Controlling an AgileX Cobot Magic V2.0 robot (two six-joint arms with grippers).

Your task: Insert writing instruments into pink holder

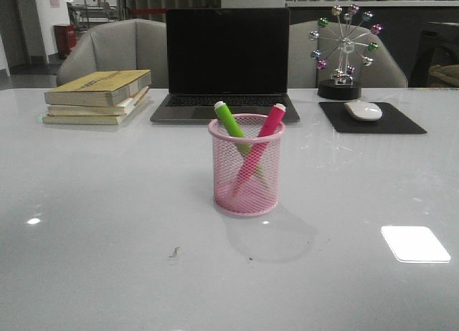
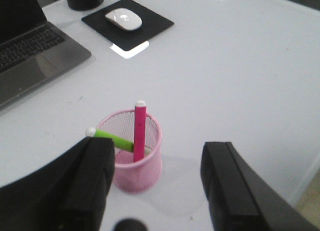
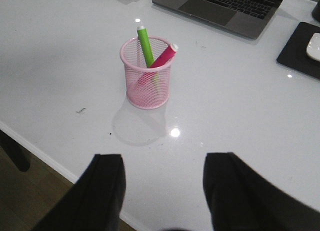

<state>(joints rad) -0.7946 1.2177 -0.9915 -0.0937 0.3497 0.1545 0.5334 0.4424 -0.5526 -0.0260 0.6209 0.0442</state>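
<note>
The pink holder (image 1: 246, 166) stands upright mid-table in front of the laptop. Inside it lean the lime green marker (image 1: 230, 120) and the pink-magenta marker (image 1: 266, 129), crossing, whitish ends up above the rim. Neither gripper shows in the front view. In the left wrist view the holder (image 2: 136, 153) with both markers (image 2: 140, 128) sits just beyond my left gripper (image 2: 157, 156), which is open and empty. In the right wrist view the holder (image 3: 147, 73) stands well beyond my right gripper (image 3: 164, 163), also open and empty, above the table's near edge.
Behind the holder are an open laptop (image 1: 226, 59), a stack of books (image 1: 97, 96) at the left, and a black mouse pad (image 1: 371, 117) with a white mouse (image 1: 363, 110) at the right. A ferris-wheel ornament (image 1: 344, 51) stands behind the pad.
</note>
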